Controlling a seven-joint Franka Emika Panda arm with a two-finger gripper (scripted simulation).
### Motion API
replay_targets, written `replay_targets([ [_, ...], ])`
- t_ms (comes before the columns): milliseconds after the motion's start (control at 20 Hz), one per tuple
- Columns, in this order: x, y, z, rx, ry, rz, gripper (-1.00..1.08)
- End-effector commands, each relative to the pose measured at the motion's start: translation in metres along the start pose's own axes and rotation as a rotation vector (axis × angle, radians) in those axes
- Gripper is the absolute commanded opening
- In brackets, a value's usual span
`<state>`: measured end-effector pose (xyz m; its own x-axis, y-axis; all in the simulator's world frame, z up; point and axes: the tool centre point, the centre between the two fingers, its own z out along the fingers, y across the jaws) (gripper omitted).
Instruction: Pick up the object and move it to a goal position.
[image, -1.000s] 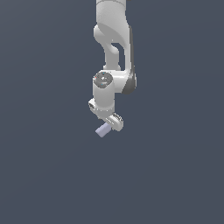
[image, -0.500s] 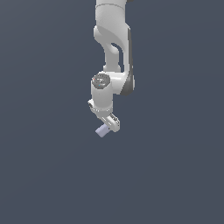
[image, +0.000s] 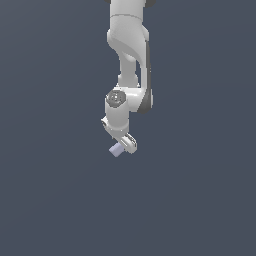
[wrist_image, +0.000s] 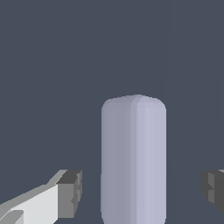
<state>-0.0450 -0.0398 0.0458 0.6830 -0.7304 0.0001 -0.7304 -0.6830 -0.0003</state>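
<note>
The object (wrist_image: 133, 157), a pale lavender-blue oblong block with rounded edges, lies between my two fingers in the wrist view. Grey pads (wrist_image: 72, 192) stand on either side of it with a gap on each side, so neither touches it. My gripper (wrist_image: 140, 190) is open around the block. In the exterior view the white arm hangs down from above, and the gripper (image: 126, 145) sits over the object (image: 116, 150), whose end pokes out toward the exterior view's left.
A plain dark grey-blue surface (image: 200, 200) fills both views. No other objects, edges or markers show.
The gripper has closed in on the block a little, so less of it pokes out. The block itself has stayed in place.
</note>
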Motion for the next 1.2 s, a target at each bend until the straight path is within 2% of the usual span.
replay_targets([
  [0,-0.001,0.0,0.013,-0.001,0.0,0.001,1.0],
  [350,0.0,0.0,0.027,0.0,0.0,0.003,1.0],
  [400,0.0,0.0,0.027,0.0,0.0,0.003,-1.0],
  [1150,0.002,0.001,0.019,0.0,0.0,0.002,-1.0],
])
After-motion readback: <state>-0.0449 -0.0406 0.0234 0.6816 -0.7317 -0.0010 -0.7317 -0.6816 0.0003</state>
